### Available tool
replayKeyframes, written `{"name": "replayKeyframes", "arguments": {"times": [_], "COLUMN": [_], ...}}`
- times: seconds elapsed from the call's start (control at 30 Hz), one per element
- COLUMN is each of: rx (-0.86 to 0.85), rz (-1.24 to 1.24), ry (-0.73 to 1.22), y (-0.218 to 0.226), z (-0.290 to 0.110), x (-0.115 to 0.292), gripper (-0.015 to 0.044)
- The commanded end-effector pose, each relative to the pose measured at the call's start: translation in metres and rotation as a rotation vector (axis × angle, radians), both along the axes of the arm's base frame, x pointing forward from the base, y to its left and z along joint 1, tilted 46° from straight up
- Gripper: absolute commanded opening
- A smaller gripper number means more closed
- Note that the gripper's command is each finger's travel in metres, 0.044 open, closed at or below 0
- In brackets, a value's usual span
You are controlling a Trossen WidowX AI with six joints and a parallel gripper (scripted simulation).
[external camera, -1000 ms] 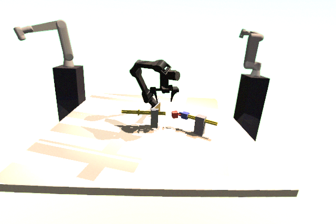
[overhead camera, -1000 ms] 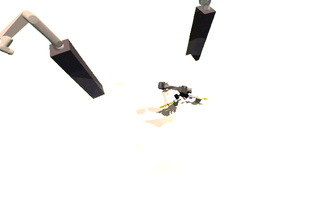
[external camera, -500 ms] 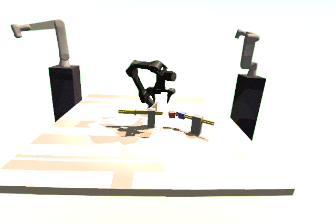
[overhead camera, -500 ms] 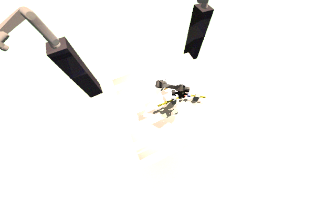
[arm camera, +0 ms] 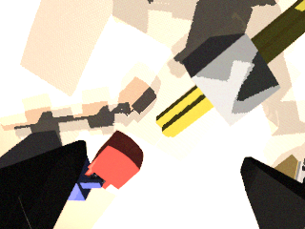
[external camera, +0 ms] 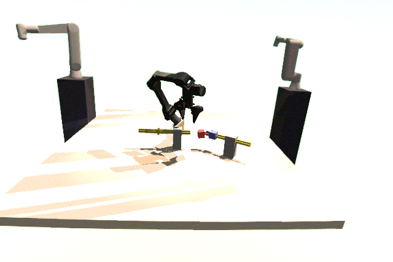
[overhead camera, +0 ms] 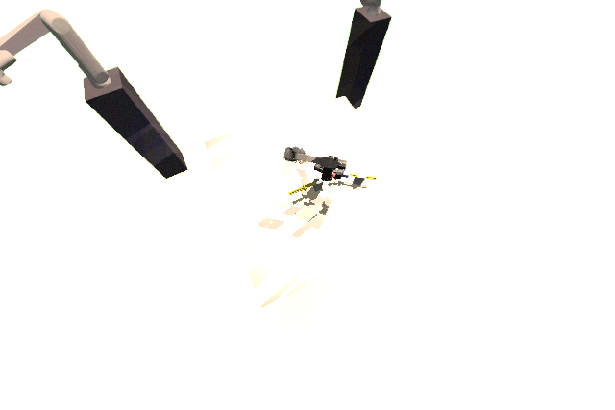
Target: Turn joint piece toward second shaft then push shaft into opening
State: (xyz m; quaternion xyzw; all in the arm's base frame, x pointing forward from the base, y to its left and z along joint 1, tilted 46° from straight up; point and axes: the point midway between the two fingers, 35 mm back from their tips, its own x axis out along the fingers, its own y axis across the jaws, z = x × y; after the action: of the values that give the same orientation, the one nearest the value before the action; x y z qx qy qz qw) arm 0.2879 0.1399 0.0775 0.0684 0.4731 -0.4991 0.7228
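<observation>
My gripper [external camera: 190, 115] is black. The joint piece [external camera: 201, 133] is red beside a blue cube [external camera: 212, 134]. Both shafts [external camera: 155, 131] are yellow with dark stripes, in grey blocks [external camera: 177, 138].

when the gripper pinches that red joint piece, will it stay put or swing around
The red joint piece will likely swing rather than stay put: it hangs off the blue link on the fixed shaft's end, so a pinch off centre may turn it. It looks blocky and flat-sided, so the open gripper should probably grip it without slipping. It probably won't lift away, since its shaft runs through the grey block.
</observation>
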Motion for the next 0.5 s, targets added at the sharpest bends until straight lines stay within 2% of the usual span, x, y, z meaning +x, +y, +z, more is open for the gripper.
{"name": "replayKeyframes", "arguments": {"times": [0.0,0.47], "rx": [0.016,0.048], "rz": [-0.104,-0.438], "ry": [-0.082,-0.356], "y": [-0.002,-0.0065], "z": [-0.0006,-0.0043], "x": [-0.0008,-0.0007], "gripper": [0.044,0.044]}}
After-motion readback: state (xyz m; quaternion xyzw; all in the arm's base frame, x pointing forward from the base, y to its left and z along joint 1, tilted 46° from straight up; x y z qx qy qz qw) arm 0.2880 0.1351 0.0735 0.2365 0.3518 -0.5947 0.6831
